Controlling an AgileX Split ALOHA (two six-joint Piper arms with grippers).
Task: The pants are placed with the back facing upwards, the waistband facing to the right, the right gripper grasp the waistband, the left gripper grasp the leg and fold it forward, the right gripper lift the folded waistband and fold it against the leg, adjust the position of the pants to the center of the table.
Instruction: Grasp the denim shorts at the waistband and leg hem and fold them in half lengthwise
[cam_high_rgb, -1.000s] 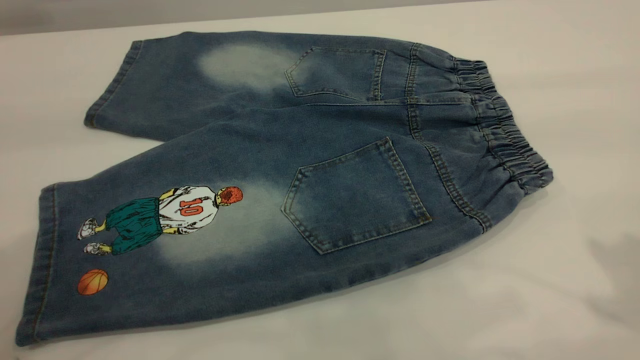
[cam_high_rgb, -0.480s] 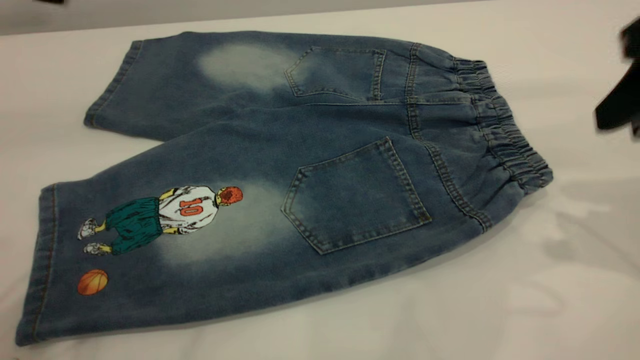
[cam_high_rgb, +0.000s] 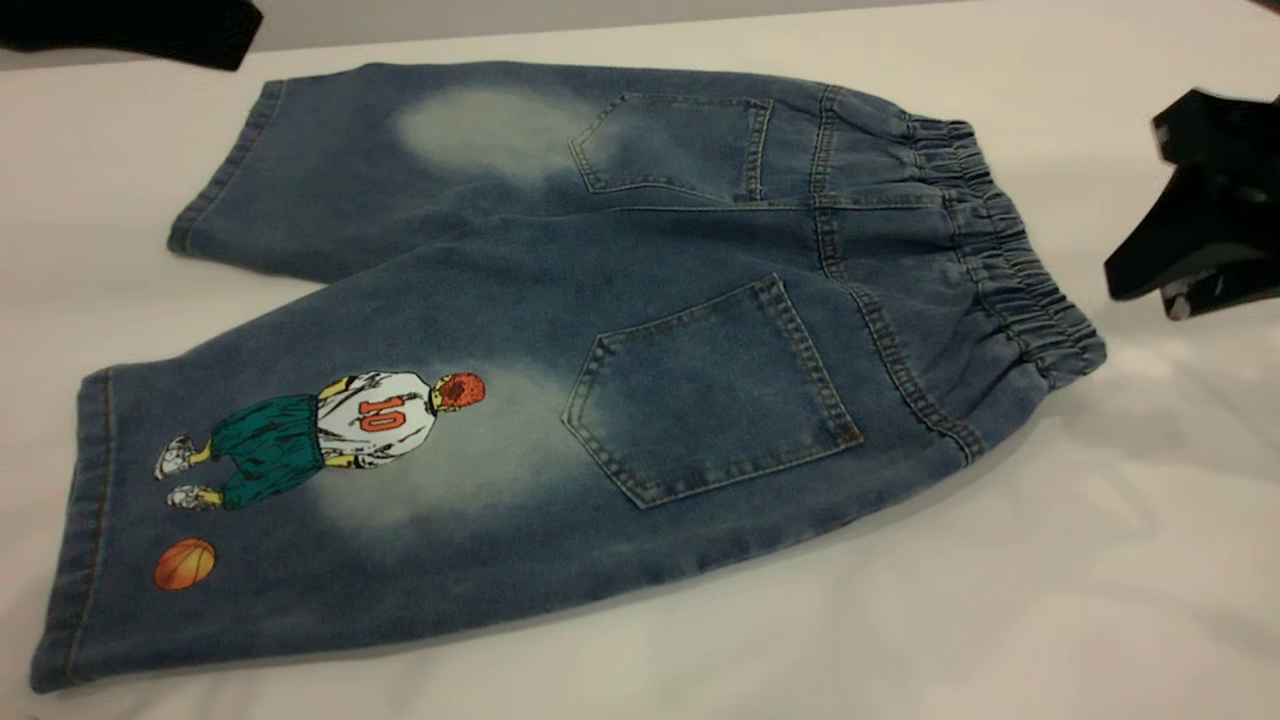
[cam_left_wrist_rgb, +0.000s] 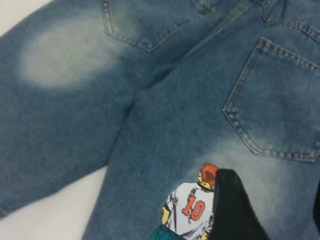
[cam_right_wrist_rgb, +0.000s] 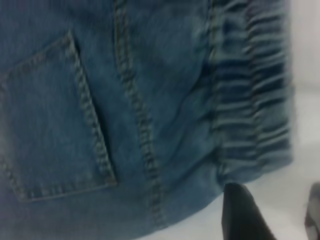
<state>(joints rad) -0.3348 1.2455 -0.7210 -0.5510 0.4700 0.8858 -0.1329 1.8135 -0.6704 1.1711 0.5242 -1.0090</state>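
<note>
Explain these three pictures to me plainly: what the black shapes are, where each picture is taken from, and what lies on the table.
The wide picture comes from a camera outside the robot. The other two come from cameras on its two arms' wrists. The pants, denim shorts, lie flat and back up on the white table, with the waistband to the right. The black shape at the right edge is the right gripper, off the cloth beside the waistband. The black shape at the top left is the left arm. Its wrist camera shows the left gripper over the printed leg. Nothing is held.

Matte black left end effector (cam_left_wrist_rgb: 272, 212) with rounded finger, black right end effector (cam_high_rgb: 1205, 215) with angular, pointed fingers
</note>
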